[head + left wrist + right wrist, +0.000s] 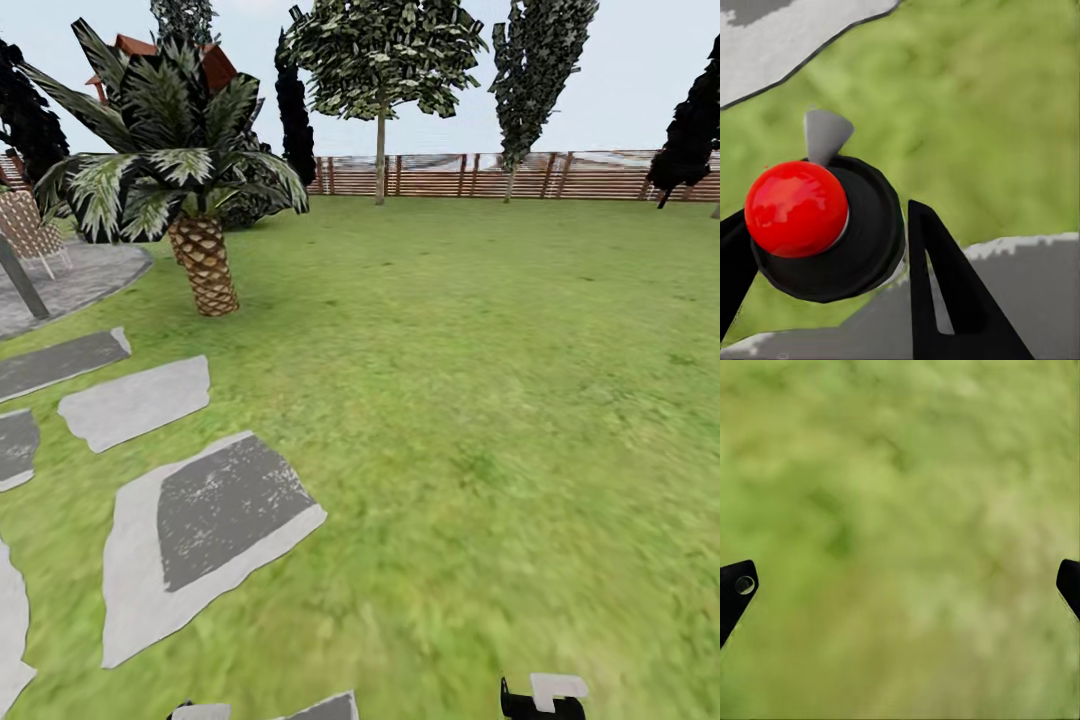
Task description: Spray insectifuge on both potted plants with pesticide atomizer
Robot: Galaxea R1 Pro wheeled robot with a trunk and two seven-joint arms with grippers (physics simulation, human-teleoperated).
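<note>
Garden lawn: green grass, covers most of the head view, runs back to the fence.

Palm: landmark; scaly brown trunk, spread dark and pale fronds, stands on the lawn at the patio's edge.

Stepping stones: grey and pale slabs set in the grass, in front of the palm, toward the robot; several, apart from one another.

Round paved patio: grey, just beside the palm on its left.

Woven chair: on the patio, left of the palm; a dark slanted post crosses in front of it.

Slatted fence: brown, well behind the palm, along the far edge of the lawn.

Trees: one light-leaved with a thin trunk and tall dark ones, near the fence, behind and right of the palm.

Play tower roof: reddish, partly hidden behind the palm's fronds.

Left gripper: black fingers set apart over grass and a grey stone; a black round part with a red knob lies between them; whether it is clamped cannot be told.

Right gripper: fingertips at opposite edges of the right wrist view, spread wide, blurred grass between them.

Pesticide atomizer: between the left gripper's fingers.

Potted plants: location cannot be told from these views
</note>
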